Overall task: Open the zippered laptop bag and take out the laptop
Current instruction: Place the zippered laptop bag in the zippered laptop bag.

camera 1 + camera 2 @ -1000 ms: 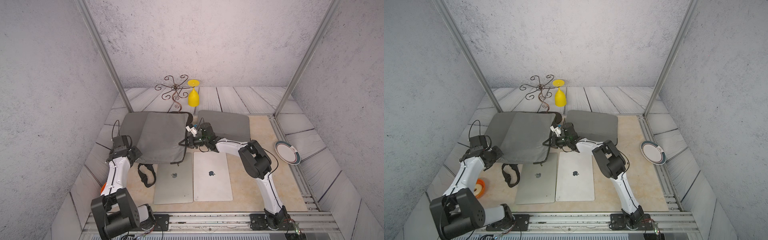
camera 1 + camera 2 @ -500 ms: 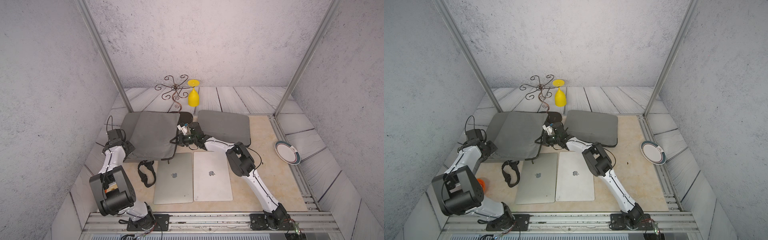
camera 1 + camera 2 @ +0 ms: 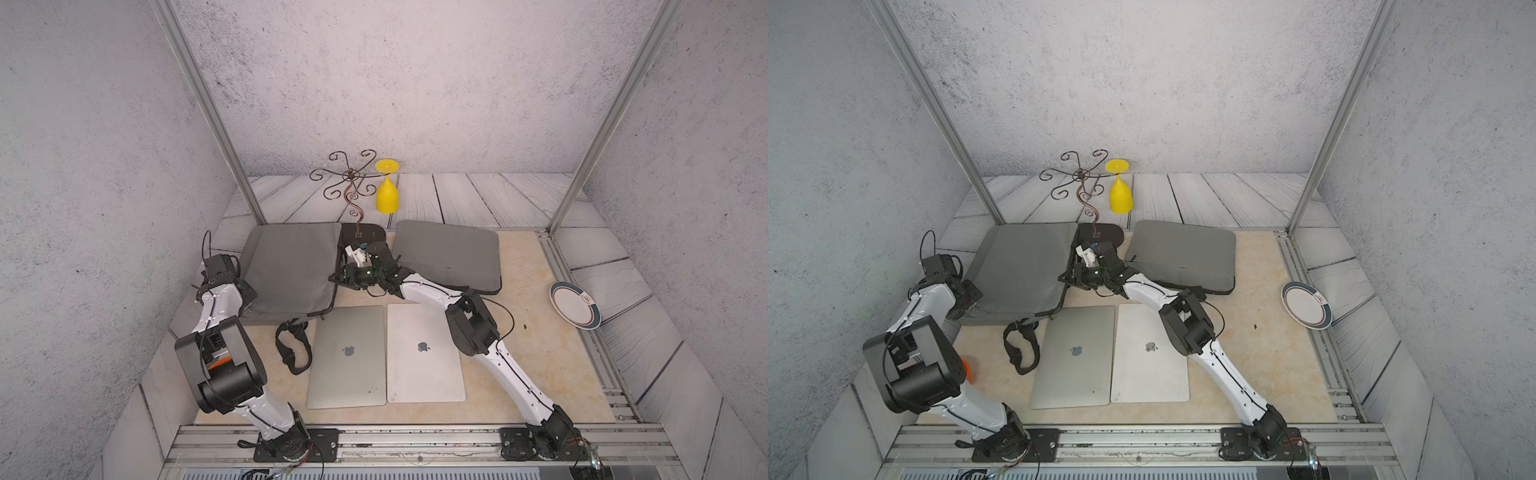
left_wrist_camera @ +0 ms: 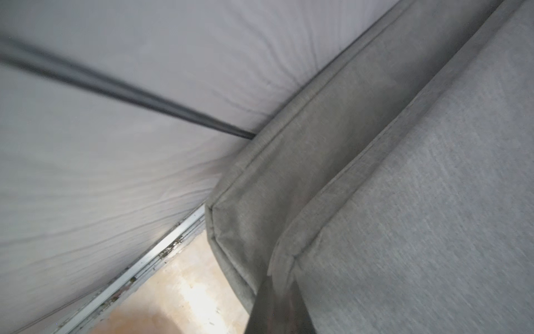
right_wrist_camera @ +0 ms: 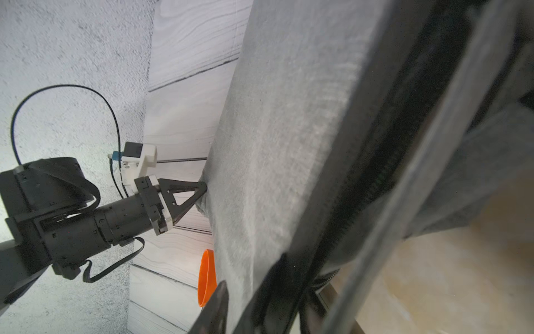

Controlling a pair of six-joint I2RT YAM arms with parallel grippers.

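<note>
Right wrist view shows the left gripper [image 5: 203, 187] pinched shut on the fabric at a corner of the bag [image 5: 289, 144]. The left wrist view agrees, with the piped corner lying right against a dark fingertip [image 4: 277, 303]. In both top views this is the bag's near left corner, on the left arm's side. The bag lies flat on the surface [image 3: 540, 332], left of centre.

The zip [image 5: 375, 185] runs along the bag's opposite, right-hand edge, from near to far. The right gripper [image 3: 337, 279] is at that edge, about halfway along it and pointing left into the bag. The zip line therefore lies straight ahead of it and crosses its reach.

The right gripper stands partly open. Both dark fingers show in its wrist view, and strap and zip tape crowd them. I cannot make out the zip pull.

The right arm looks the nearer one for the zip, while the left pins the near left corner. Any pull would probably have to follow the edge's near-far line, not cut across it.

Two closed laptops [image 3: 348, 357] lie side by side just near of the bag. Whether another is still inside is hidden. A second bag [image 3: 449, 253] lies to the right.
</note>
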